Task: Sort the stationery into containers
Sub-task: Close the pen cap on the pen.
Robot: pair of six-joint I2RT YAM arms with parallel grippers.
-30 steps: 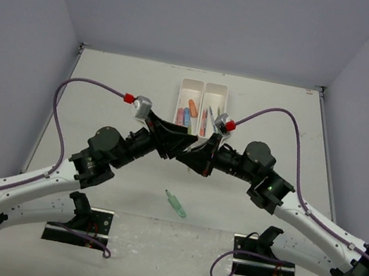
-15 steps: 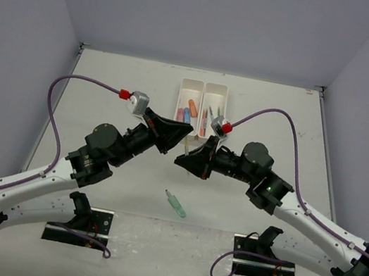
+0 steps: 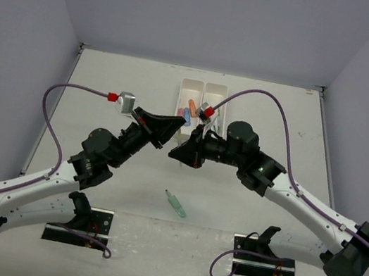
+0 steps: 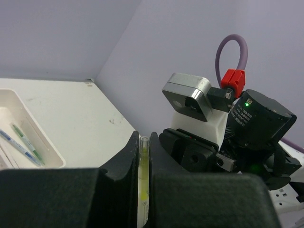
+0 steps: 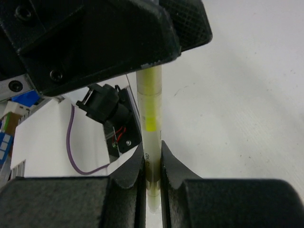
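Observation:
A yellow pen (image 4: 143,183) with a clear barrel is held between both grippers above the table's middle. My left gripper (image 4: 144,138) is shut on one end of it. My right gripper (image 5: 152,153) is shut on the other end of the pen (image 5: 151,102). In the top view the two grippers (image 3: 168,132) (image 3: 177,152) meet tip to tip just in front of the white two-compartment tray (image 3: 205,86), and the pen is mostly hidden. The tray's left compartment holds orange, pink and blue pieces (image 3: 188,112). A green piece (image 3: 175,203) lies on the table nearer the bases.
The tray's corner (image 4: 33,124) shows in the left wrist view with thin pens (image 4: 24,138) inside. The right arm's wrist (image 3: 230,142) covers part of the tray's right compartment. Grey walls close the table's sides and back.
The left gripper has closed on the pen and both grippers have shifted slightly left; the right arm has swung in over the tray's front.

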